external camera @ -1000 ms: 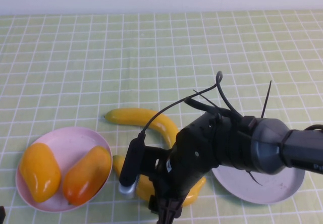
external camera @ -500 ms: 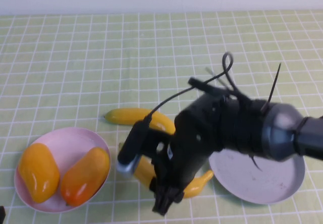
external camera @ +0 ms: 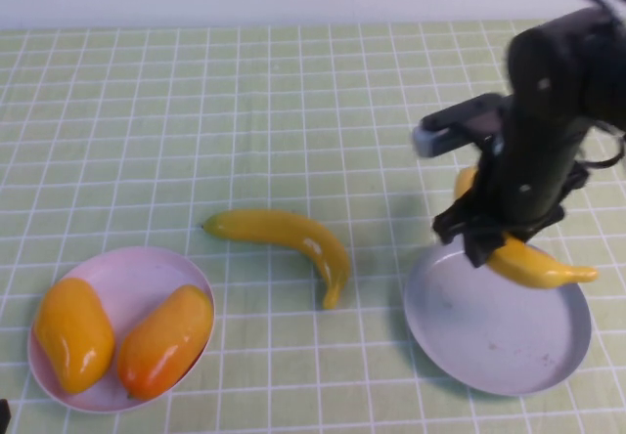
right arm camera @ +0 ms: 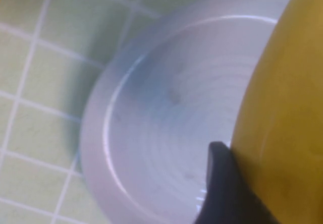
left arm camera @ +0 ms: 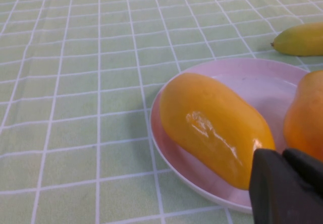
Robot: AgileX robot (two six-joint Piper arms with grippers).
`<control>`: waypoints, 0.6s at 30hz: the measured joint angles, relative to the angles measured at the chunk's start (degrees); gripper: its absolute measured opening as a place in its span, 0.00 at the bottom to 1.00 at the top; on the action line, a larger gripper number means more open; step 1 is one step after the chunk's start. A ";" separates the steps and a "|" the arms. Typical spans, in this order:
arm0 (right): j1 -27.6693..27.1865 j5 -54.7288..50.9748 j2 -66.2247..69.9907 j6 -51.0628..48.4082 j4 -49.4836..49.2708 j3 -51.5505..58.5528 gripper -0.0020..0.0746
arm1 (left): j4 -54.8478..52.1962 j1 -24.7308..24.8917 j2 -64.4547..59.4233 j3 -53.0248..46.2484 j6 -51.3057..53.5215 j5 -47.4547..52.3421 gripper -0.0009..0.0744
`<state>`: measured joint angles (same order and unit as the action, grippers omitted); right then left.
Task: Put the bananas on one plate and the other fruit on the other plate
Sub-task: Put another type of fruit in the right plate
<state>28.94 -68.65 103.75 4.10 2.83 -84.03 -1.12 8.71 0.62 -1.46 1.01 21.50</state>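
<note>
We see the pink plate (external camera: 196, 282) holding both mangoes (external camera: 73, 332), side by side. The grey plate (external camera: 469, 341) holds nothing yet; our right claw (external camera: 504, 243) grips one banana (external camera: 533, 265) just above its far rim. The other banana (external camera: 289, 236) lies on the worktop (external camera: 245, 111), between the two plates. Our left claw (left arm camera: 287, 183) sits closed, just beside the pink plate.

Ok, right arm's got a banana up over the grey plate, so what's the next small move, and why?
Probably lower it a little and let go. The right tool is clamped on a banana hanging over the far rim of the grey-blue plate, which holds nothing yet. The second banana lies on the cloth; both mangoes sit on the pink plate, the shut left tool beside them.
</note>
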 joint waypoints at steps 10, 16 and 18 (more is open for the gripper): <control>-8.36 7.19 -9.89 0.26 -7.04 10.98 0.44 | 0.00 0.00 0.00 0.00 0.00 0.00 0.01; -8.36 14.19 -10.03 0.26 -8.27 19.54 0.44 | 0.00 0.00 0.00 0.00 0.00 0.00 0.01; -8.36 15.85 -10.03 0.26 -8.59 20.72 0.44 | 0.00 0.00 0.00 0.00 0.00 0.00 0.01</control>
<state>20.58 -52.80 93.72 4.36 -5.76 -63.31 -1.12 8.71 0.62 -1.46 1.01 21.50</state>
